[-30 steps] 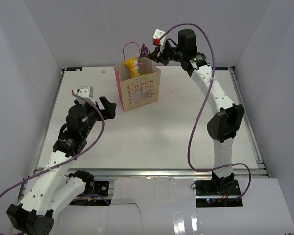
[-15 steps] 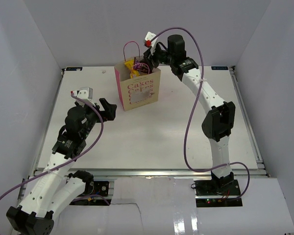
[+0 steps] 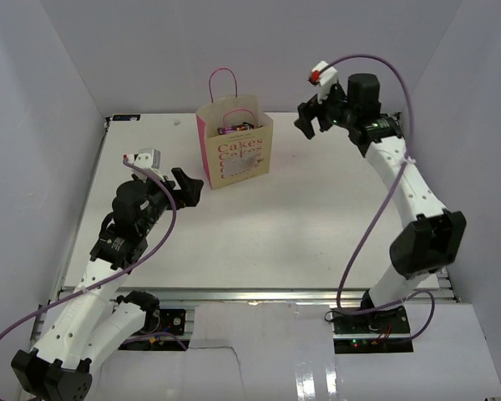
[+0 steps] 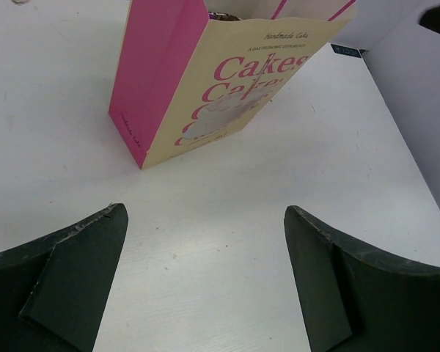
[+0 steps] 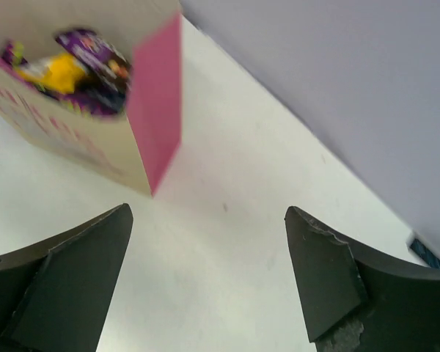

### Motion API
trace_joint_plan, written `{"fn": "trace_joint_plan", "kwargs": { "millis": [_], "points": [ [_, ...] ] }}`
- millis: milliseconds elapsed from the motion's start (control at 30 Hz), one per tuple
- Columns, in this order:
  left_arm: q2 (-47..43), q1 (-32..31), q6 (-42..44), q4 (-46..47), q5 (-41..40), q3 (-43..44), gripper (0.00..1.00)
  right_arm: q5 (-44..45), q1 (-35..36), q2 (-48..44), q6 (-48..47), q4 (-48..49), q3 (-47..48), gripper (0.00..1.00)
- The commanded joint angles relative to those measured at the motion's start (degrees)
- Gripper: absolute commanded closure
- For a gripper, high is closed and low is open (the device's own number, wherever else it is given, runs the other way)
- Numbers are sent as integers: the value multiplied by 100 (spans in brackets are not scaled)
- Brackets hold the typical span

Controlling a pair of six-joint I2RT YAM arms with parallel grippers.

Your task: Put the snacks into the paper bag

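Note:
The paper bag point(image 3: 234, 154) stands upright at the back middle of the table, tan with pink sides and "Cakes" lettering point(image 4: 227, 88). Purple and yellow snacks point(image 5: 81, 62) lie inside it, showing at its open top point(image 3: 234, 128). My right gripper point(image 3: 307, 122) hangs open and empty above the table, to the right of the bag and apart from it point(image 5: 205, 216). My left gripper point(image 3: 189, 182) is open with nothing between its fingers, high over the table just left and in front of the bag point(image 4: 205, 213).
White walls close in the table point(image 3: 301, 225) on three sides. A purple cable point(image 3: 359, 242) loops down from the right arm. The bag's pink handle point(image 3: 223, 79) stands up above its rim.
My right gripper opened over the bag's mouth, let go of a purple packet into it, and then swung away to the right. The left arm stayed still.

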Motion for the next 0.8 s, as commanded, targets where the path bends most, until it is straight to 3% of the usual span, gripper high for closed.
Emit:
{"fn": "trace_joint_plan", "kwargs": {
  "millis": [0, 133, 267, 433, 633, 767],
  "points": [
    [50, 32, -195, 66, 185, 89, 2, 947, -306, -1239, 203, -631, -1191, 10],
    [191, 32, -388, 92, 474, 10, 2, 1625, -720, -2713, 265, -781, -3324, 10],
    [305, 32, -626, 110, 580, -113, 2, 1994, -1054, -3815, 413, -729, -4505, 10],
    [472, 32, -687, 40, 729, -105, 2, 2574, -1257, -4747, 888, -746, -5097, 10],
    [323, 32, -705, -136, 747, -87, 2, 3453, -1257, -5082, 941, -562, -5150, 10],
    [148, 32, -784, -198, 747, -201, 2, 3402, -1257, -5179, 1011, -500, -5246, 10]
  ]
}}
